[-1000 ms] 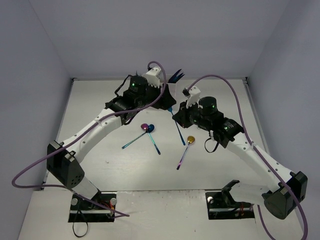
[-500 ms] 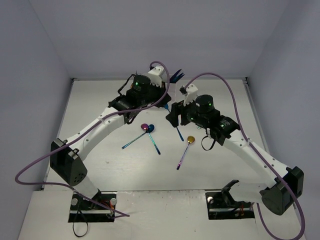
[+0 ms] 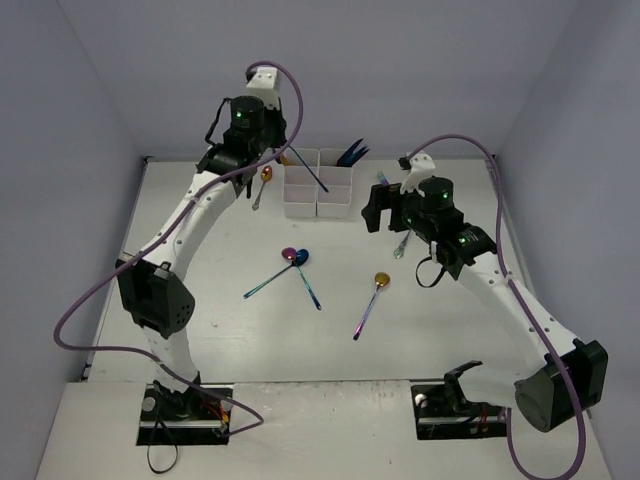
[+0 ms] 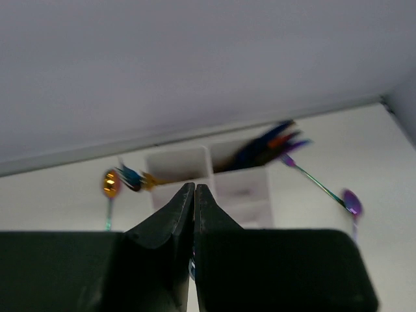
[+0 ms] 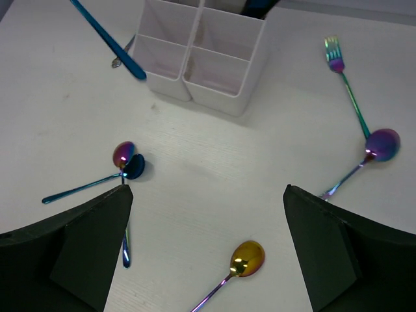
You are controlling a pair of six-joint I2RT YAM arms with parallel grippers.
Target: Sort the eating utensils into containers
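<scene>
Within the last second the two arms, which had met wrist to wrist over the middle of the tabletop (image 3: 230, 320), have drawn apart. The left arm has swung up and back toward the far-left corner, and the right arm has pulled off to the right. The slim blue metal utensil (image 3: 308, 172) that hung under the right pincer (image 5: 208, 195) has changed sides. It now slants through the air from the left pincer (image 4: 195, 192) down over the white plastic block of square open-top compartments (image 5: 218, 101). The left pincer's jaws are pressed together. Its own wrist view hides the utensil, so the grip is judged from the overhead view. The right pincer is spread wide and holds nothing.

This looks like a finished hand-over, leaving the left arm to lower the blue piece into a compartment. A bunch of dark blue utensils (image 3: 350, 155) already stands in the back right-hand compartment. Lying loose are:

- a gold spoon (image 3: 263, 178) left of the block
- an iridescent fork (image 5: 338, 65) and a purple spoon (image 5: 382, 143) to the block's right
- a gold-bowled spoon (image 5: 247, 257) nearer the arms
- a crossed purple and blue pair (image 5: 127, 159) near the middle
</scene>
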